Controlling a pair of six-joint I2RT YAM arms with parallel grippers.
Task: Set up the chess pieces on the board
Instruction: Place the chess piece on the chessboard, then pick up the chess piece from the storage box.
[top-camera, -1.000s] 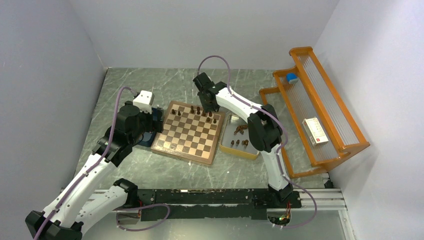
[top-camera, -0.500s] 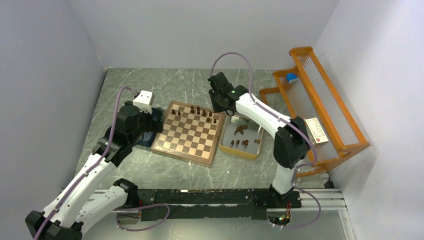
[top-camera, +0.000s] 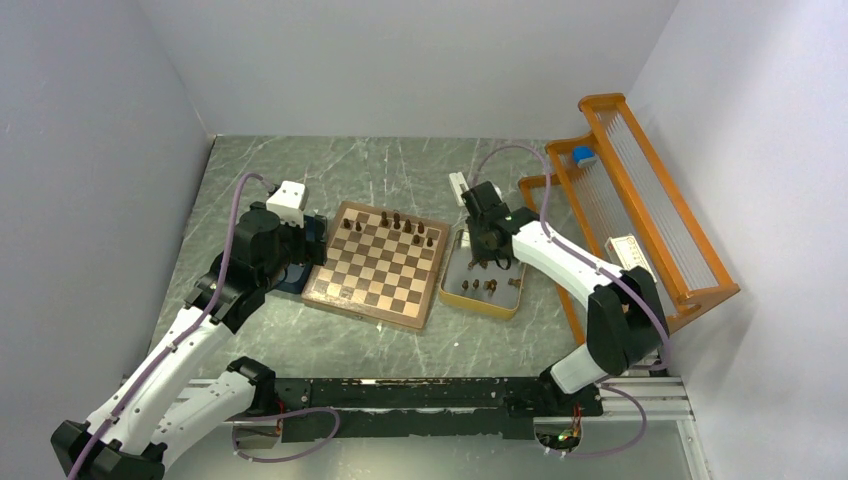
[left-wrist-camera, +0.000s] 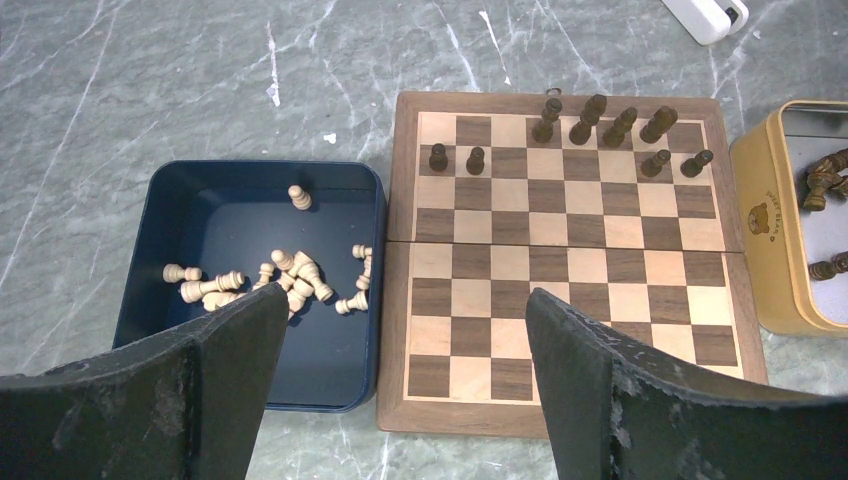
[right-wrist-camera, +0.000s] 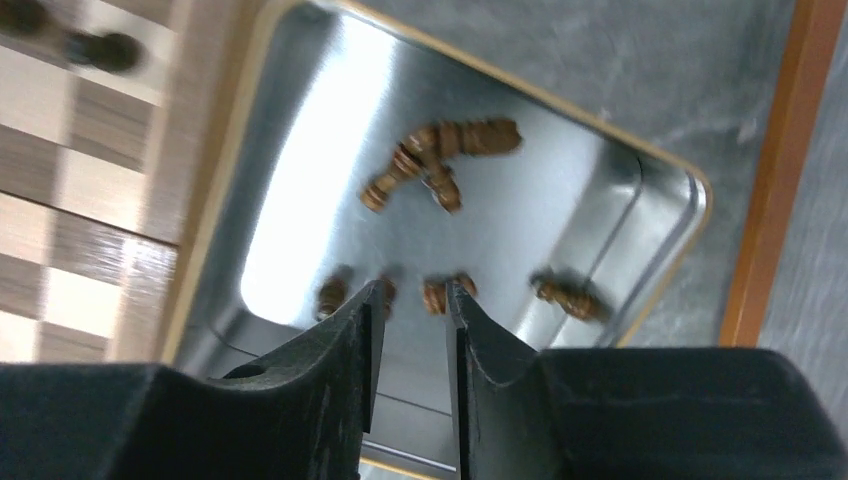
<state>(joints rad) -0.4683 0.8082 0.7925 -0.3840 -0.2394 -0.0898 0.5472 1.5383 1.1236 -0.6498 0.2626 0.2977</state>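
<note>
Right of the chequered wooden board (top-camera: 378, 265), the right gripper (right-wrist-camera: 413, 300), jaws narrowly parted, hangs over dark brown chess pieces (right-wrist-camera: 440, 160) in a yellow-rimmed tray (top-camera: 478, 306); the left gripper (left-wrist-camera: 405, 300) has jaws spread wide.

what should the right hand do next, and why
The right hand hovers empty, jaws slightly apart, over the yellow tin holding loose dark chess pieces. Probably best to lower and close on the piece just beyond its tips, then carry it to the board.

Top camera high overhead; wrist cameras close, facing down; all share board (top-camera: 378, 268).
</note>
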